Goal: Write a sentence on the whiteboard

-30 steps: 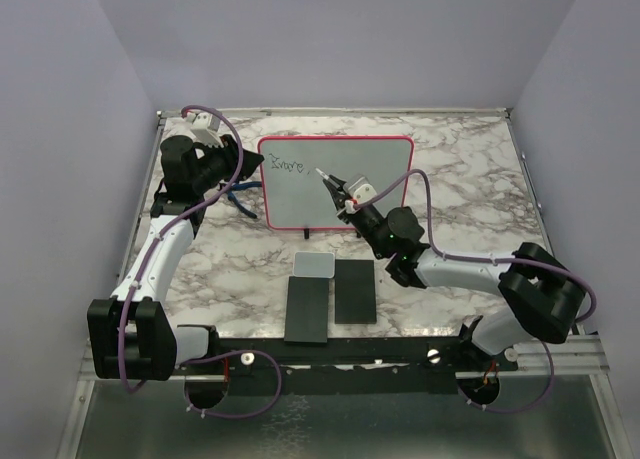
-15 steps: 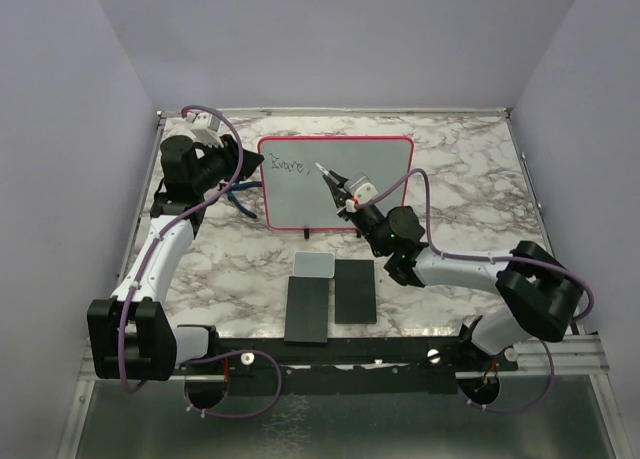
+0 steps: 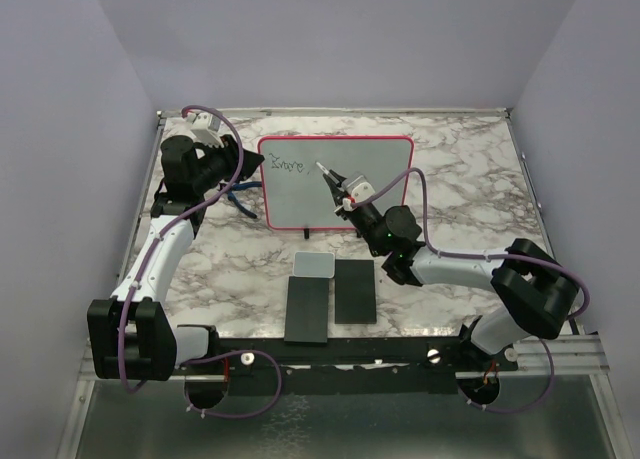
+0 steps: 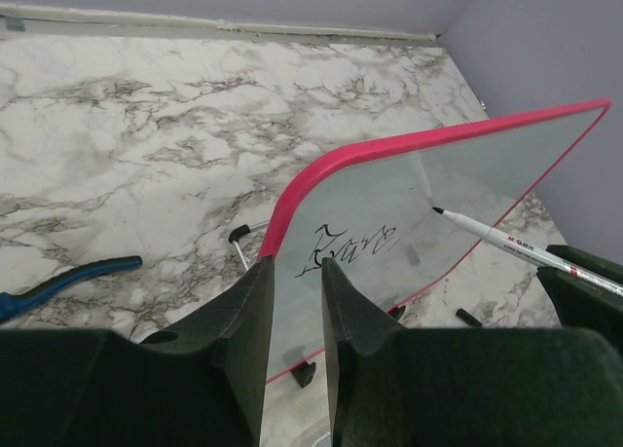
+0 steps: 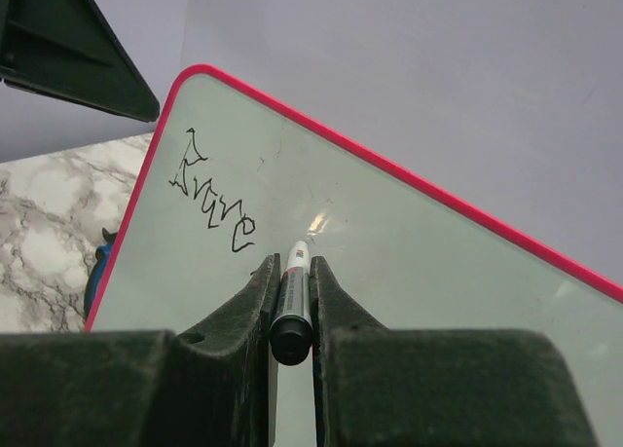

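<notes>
The whiteboard [image 3: 370, 184] stands upright near the middle of the counter's [image 3: 470, 179] far edge, with the sentence [image 3: 287, 165] in its upper left corner. My left arm reaches along the counter's left edge with its wrist turned inward, the left gripper [image 4: 297, 306] hovering beside the board's left rim. My right arm stretches low from the near right corner, the right gripper [image 5: 290, 272] closed on a marker [image 5: 292, 306] whose tip is just right of the writing.

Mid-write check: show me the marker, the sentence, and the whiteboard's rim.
marker [image 5: 292, 306]: right wrist view, on its barrel just below the tip.
sentence [image 5: 212, 205]: right wrist view, middle of the dark handwritten word.
whiteboard [image 4: 438, 136]: left wrist view, on its pink top rim.
</notes>
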You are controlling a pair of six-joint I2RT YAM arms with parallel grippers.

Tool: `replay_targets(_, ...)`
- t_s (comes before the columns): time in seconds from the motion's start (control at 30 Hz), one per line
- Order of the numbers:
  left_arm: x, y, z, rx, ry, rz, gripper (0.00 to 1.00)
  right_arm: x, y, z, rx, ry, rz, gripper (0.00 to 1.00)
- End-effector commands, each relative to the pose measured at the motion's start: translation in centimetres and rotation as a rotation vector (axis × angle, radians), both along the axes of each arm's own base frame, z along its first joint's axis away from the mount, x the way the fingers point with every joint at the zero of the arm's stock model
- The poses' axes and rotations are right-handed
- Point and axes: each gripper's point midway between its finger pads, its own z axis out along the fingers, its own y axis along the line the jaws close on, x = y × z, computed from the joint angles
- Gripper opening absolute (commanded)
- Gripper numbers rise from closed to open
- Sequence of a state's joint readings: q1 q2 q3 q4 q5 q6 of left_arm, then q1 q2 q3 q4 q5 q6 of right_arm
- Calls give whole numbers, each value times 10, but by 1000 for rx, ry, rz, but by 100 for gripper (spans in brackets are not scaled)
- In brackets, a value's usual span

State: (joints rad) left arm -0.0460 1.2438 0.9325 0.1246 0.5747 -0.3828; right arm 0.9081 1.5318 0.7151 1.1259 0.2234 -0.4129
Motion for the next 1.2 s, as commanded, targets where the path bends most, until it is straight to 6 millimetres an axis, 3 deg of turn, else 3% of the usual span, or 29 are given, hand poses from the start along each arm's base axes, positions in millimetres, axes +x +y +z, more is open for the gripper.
replay_targets(0.0,-5,0,-2,11,-1,0,27,5,-2,-3,-3,8,-33,1)
replay_targets(0.6,-7,-2,3,11,-14,-4,27,-3,-8,-26,-21,82,-13,1)
replay_targets(0.97,-7,-2,3,11,-14,-4,27,-18,-12,6,43,35,44,1)
replay_targets(1.17,-8,-3,4,11,-16,-8,27,-13,-10,6,37,37,28,1)
